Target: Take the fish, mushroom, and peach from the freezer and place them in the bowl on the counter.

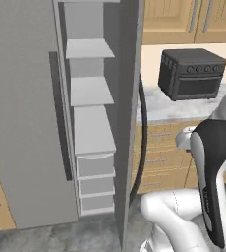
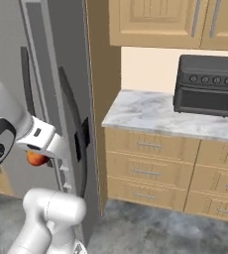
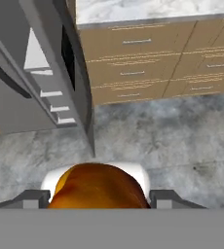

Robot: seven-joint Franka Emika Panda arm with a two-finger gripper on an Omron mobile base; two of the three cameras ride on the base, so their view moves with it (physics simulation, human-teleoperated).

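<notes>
**Peach in the jaws beside the open freezer**

Kitchen units fill the scene: a marble counter point(image 2: 150, 115) over tan wooden drawers point(image 2: 145, 171), with wall cabinets point(image 2: 155, 22) above, all lying ahead of the gripper and to its right in the right base view. Nearer the gripper, just to its right in that view, stands the tall grey freezer point(image 1: 21, 123) with its door point(image 1: 129, 118) swung open; white inner shelves point(image 1: 89, 91) and small drawers show in the left base view, and the long dark handle point(image 1: 143, 142) runs down the door's edge. A dark toaster oven point(image 2: 207, 85) sits on the counter, well apart from the gripper and higher. The grey stone floor point(image 3: 172, 131) lies below the hand.

The gripper point(image 3: 98, 197) is closed around the peach point(image 3: 99, 187), its two dark finger tips at either side of the orange ball. In the right base view the peach point(image 2: 35, 158) peeks out under the white hand.
</notes>
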